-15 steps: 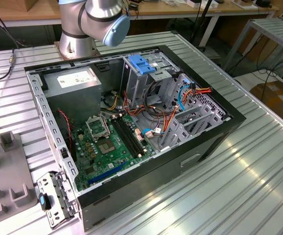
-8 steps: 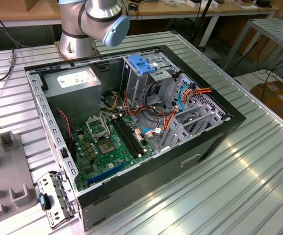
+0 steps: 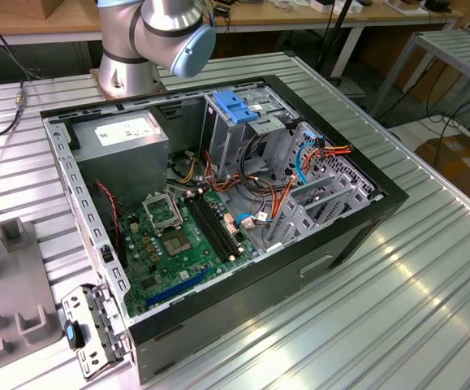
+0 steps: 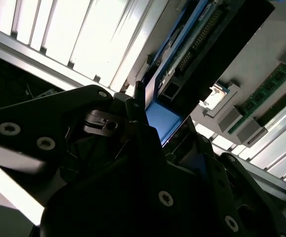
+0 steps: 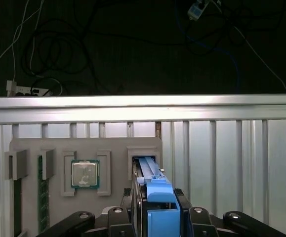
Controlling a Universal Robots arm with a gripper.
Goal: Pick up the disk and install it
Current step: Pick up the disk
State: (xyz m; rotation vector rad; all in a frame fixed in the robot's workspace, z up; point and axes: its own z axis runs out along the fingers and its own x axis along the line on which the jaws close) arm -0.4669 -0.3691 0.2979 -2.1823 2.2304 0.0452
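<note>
Two black fingers (image 5: 180, 205) of the gripper (image 5: 157, 200) press against opposite sides of the disk (image 5: 155, 182), clamped on it with no gap showing in the first wrist view. The disk stands on edge, a blue plastic rail along its upper side, and its far end meets a narrow slot in the grey fixture tray (image 5: 34, 148); whether it is seated in that slot or lifted just clear of it cannot be told. Beside the slot, a square processor chip (image 5: 85, 174) lies flat in its own pocket of the tray, and a green memory stick (image 5: 43, 197) sits in a groove further along. The tray rests on the ribbed aluminium table (image 5: 231, 163). In the second wrist view the disk's connector end and blue rail run close along the gripper's dark body. In the exterior view the open computer case (image 3: 364, 219) lies on the same table, close beside the tray, its green motherboard (image 3: 170, 244) exposed, with a blue latch (image 3: 236, 106) on a grey metal cage near the arm's base (image 3: 129, 69).
</note>
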